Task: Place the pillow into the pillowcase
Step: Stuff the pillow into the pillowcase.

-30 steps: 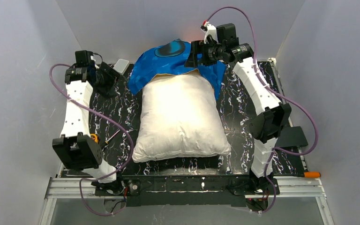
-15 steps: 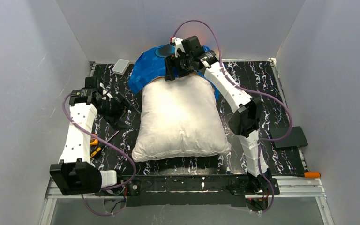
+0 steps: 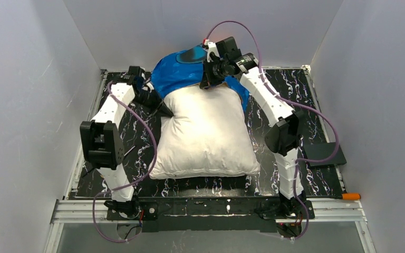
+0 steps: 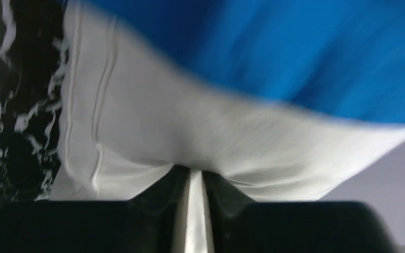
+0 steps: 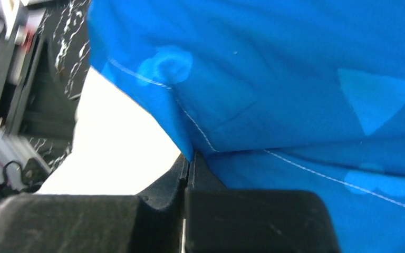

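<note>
My left claw pinches a fold at the far-left corner of the pillow. My right claw is clamped on the hem of the pillowcase, draped over the pillow's far edge. Risk: uneven pull slips the thin hem free, collapsing the opening.

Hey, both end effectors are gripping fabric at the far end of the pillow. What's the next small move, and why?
Probably draw the right end effector, shut on the hem of the pillowcase, slightly nearer over the pillow. The case covers only the far edge so far, and the left end effector pinches the pillow's far left corner, which should steady it.
</note>
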Controlling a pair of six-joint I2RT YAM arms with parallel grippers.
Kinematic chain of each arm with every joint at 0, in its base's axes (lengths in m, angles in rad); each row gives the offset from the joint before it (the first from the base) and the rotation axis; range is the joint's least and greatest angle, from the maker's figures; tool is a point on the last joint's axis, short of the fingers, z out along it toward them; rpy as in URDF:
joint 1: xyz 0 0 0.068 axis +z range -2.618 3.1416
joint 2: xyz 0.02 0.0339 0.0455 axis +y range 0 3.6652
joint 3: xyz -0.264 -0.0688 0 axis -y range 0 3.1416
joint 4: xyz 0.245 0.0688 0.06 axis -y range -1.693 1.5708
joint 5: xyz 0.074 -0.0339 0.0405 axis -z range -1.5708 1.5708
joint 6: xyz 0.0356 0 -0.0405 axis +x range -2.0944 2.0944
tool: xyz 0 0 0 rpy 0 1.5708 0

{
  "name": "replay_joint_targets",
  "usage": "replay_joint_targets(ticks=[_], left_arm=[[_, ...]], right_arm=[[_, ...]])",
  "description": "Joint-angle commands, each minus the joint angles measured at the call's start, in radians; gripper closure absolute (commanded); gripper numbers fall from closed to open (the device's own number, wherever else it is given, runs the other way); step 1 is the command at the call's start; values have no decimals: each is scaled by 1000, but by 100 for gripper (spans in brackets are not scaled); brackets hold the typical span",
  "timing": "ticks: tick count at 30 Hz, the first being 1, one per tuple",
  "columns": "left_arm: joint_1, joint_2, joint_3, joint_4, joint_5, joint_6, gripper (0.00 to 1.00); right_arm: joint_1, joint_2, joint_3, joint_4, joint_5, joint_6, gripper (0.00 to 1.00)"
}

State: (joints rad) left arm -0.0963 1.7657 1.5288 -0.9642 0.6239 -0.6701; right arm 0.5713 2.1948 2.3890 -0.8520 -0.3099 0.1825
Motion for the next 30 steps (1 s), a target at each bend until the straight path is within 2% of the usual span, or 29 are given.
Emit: replay_joint_targets(ticks=[1,2,6,9,11,13,16,17,18,19,21,24,26,27,29,30], left_arm=[[-7,128,228,102,34,21,97],[-15,177,294,106,44,14,100],[-82,369,629,106,54,-9,100],[-124,513,880,106,32,-29,100],[-135,567,989,112,39,-59,100],[-136,570,998,119,39,-70,100],[-129,496,913,98,-3,-2,100],[-121,458,874,71,-39,30,91],[-112,415,841,31,-77,66,75],[-101,375,807,-14,-123,103,63],[-71,288,753,-135,-216,179,49],[-6,170,695,-343,-344,247,41],[42,40,607,-427,-369,238,39],[64,-38,524,-432,-354,221,38],[87,-183,346,-435,-332,194,32],[93,-248,269,-448,-325,181,28]], right_arm=[[0,-187,-64,-81,-102,24,99],[1,-217,-83,-89,-111,28,99],[1,-304,-100,-136,-145,31,99],[1,-302,-48,-228,-154,3,99],[3,-295,-41,-256,-190,-12,99],[17,-294,-38,-254,-215,-22,99],[35,-279,-24,-257,-250,-33,99],[37,-270,-21,-262,-262,-34,99],[37,-265,-20,-263,-264,-33,99],[38,-261,-21,-264,-257,-29,99],[38,-269,-44,-239,-228,-12,99],[38,-305,-92,-184,-113,6,66],[37,-324,-107,-175,-25,-6,33],[38,-325,-110,-177,19,-16,22],[38,-327,-120,-185,98,-43,5],[38,-331,-131,-185,154,-59,2]])
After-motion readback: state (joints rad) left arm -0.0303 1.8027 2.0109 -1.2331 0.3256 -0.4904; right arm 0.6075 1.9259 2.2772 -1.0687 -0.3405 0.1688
